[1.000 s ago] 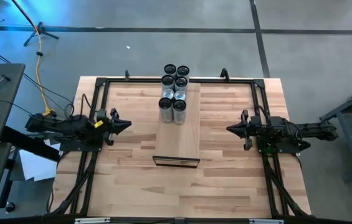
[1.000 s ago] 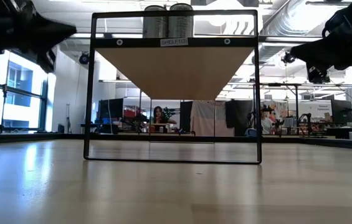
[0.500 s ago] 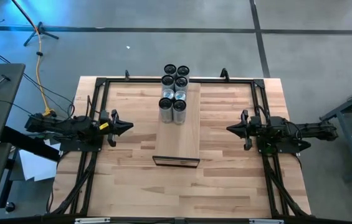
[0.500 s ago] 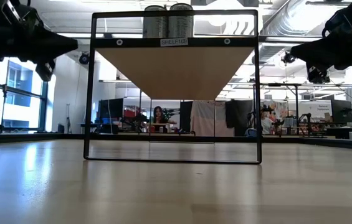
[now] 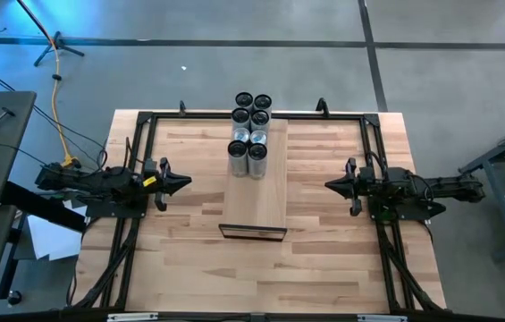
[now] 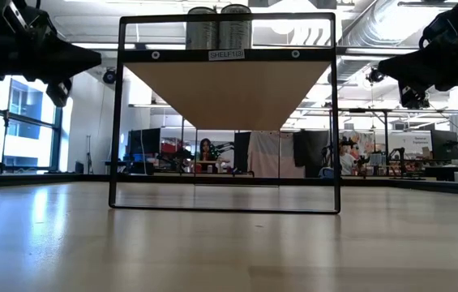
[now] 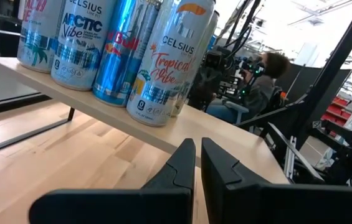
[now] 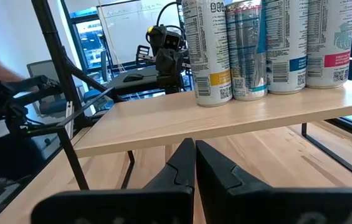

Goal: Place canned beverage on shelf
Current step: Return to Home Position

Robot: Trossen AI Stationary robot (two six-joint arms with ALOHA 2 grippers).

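Observation:
Several drink cans stand upright in two rows on the far half of the shelf, a narrow pale board raised on a black metal frame at the table's middle. The cans also show in the low view and in both wrist views. My left gripper hovers shut, level, left of the shelf and pointing at it. My right gripper hovers shut, level, right of the shelf. Neither holds anything.
Bare butcher-block tabletop lies on both sides of the shelf and in front of it. Black frame rails run along the table's far and side edges. A person sits in the room beyond the table.
My left gripper has tipped its fingertips a little downward to level while staying in place and shut. The right gripper, the cans and the shelf have kept still.

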